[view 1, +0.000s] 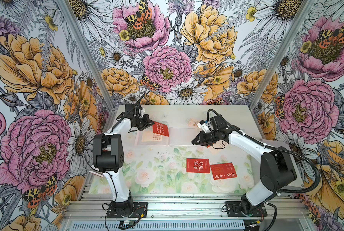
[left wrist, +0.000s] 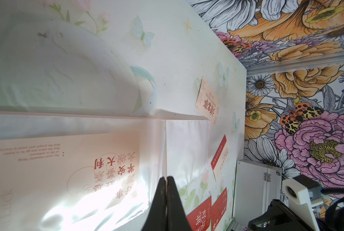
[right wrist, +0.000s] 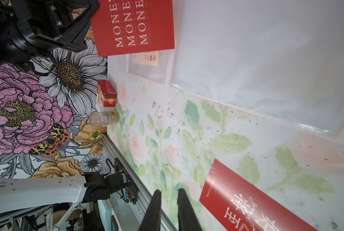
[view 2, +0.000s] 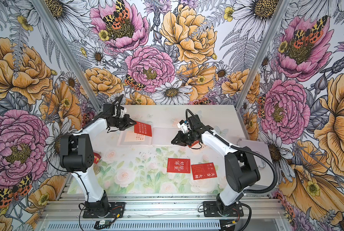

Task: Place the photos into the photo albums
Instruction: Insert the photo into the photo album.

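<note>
Where floral walls (view 1: 167, 60) enclose table (view 1: 163, 186), left pincer (view 1: 153, 122) seemingly clamps photo (view 1: 160, 129); right pincer (view 1: 192, 142) ajar.

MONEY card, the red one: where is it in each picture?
Top view: MONEY card mid-table, at the left gripper.
Top view: same spot.
Left wrist: I can't make it out.
Right wrist: big, beside the left gripper.
Landmark: the photo album under it, in all four.

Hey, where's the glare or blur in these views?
Left wrist view: strong white glare on the album sleeve beside the left gripper, and a translucent shape near the lens is out of focus. Right wrist view: the album page looks hazy, the red MONEY card sharp. Both top views: even light, sharp, but the clear album pages wash out against the pale table.
</note>
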Available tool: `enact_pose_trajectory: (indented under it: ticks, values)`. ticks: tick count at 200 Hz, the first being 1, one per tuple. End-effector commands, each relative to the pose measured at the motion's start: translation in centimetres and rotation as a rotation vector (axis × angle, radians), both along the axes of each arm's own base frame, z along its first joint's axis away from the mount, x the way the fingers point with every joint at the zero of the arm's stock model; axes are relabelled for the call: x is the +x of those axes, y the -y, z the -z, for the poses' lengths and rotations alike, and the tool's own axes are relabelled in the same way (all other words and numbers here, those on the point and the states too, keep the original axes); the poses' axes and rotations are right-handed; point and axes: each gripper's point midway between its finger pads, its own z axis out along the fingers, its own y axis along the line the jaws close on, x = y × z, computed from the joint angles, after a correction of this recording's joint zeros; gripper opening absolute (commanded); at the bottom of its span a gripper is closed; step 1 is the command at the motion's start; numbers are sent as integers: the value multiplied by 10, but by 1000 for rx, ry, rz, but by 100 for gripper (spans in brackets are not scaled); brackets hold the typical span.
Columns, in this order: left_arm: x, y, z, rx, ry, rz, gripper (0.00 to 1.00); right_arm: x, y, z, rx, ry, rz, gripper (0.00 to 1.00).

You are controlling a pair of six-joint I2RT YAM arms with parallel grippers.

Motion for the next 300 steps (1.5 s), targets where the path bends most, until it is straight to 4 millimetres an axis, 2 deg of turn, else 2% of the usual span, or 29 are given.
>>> enact_pose_trajectory:
  ticks: [1, 40, 92, 107, 139, 172, 199, 241, 292, 300]
  values:
    - [-2, 5, 11, 14, -1, 31, 0, 0, 2, -14, 15, 51, -8, 18]
    - [-5, 12, 16, 23, -10, 47, 0, -1, 2, -14, 18, 50, -10, 18]
    - [-8, 9, 22, 36, -20, 43, 0, -2, 3, -17, 18, 54, -12, 18]
    - [-12, 14, 23, 23, -30, 53, 0, -2, 3, -16, 16, 53, -11, 18]
    - [-24, 22, 40, 29, -74, 75, 0, -1, 2, -15, 16, 52, -13, 18]
    - [-21, 27, 50, 28, -97, 76, 0, 0, 2, -13, 15, 49, -15, 18]
    - [-13, 43, 52, 41, -87, 107, 0, -1, 3, -11, 12, 46, -16, 18]
    - [1, 70, 72, 52, -102, 153, 0, -5, 5, -12, 8, 48, -13, 18]
    - [9, 105, 83, 65, -104, 203, 0, -8, 8, -12, -1, 47, -2, 18]
    - [10, 108, 85, 73, -104, 206, 3, -8, 9, -13, -1, 48, -1, 18]
